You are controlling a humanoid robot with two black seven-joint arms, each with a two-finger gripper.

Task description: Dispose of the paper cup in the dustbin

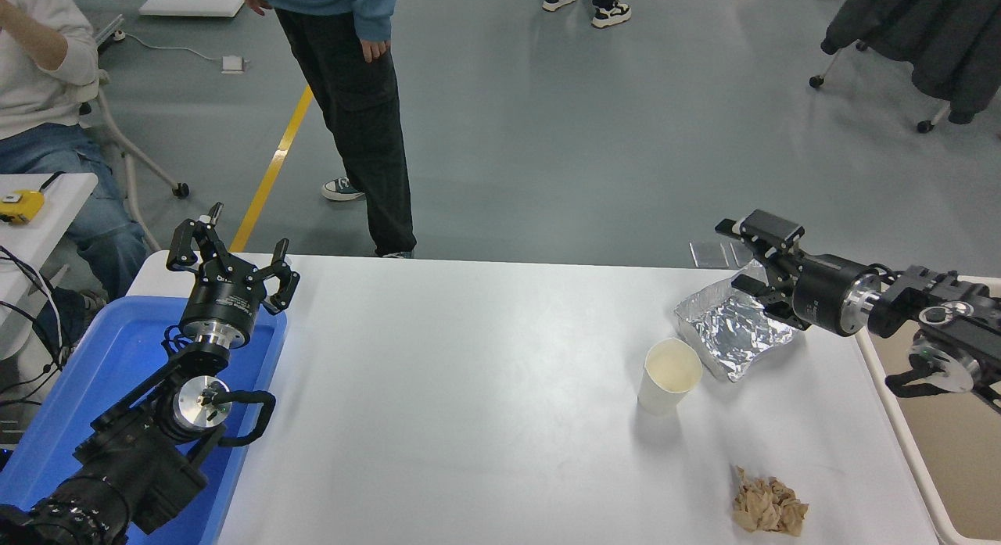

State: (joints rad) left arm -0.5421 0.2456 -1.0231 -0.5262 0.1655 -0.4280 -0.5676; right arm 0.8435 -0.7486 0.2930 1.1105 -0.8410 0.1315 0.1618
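Note:
The paper cup (pixel 669 375) stands upright on the white table (pixel 469 389), right of the middle, empty and untouched. The dustbin (pixel 905 443) is at the table's right edge, only partly in view. My right gripper (pixel 741 256) comes in from the right edge over the dustbin, lies nearly level, points left and is open and empty. It hovers over the far side of the foil tray, up and right of the cup and apart from it. My left gripper (pixel 231 256) is parked open at the lower left.
A crinkled silver foil tray (pixel 731 334) lies just right of the cup. A crumpled brown paper scrap (pixel 768 507) lies near the front right. A blue tray (pixel 86 381) is under the left arm. A person (pixel 352 99) stands beyond the far edge, another sits at the far left.

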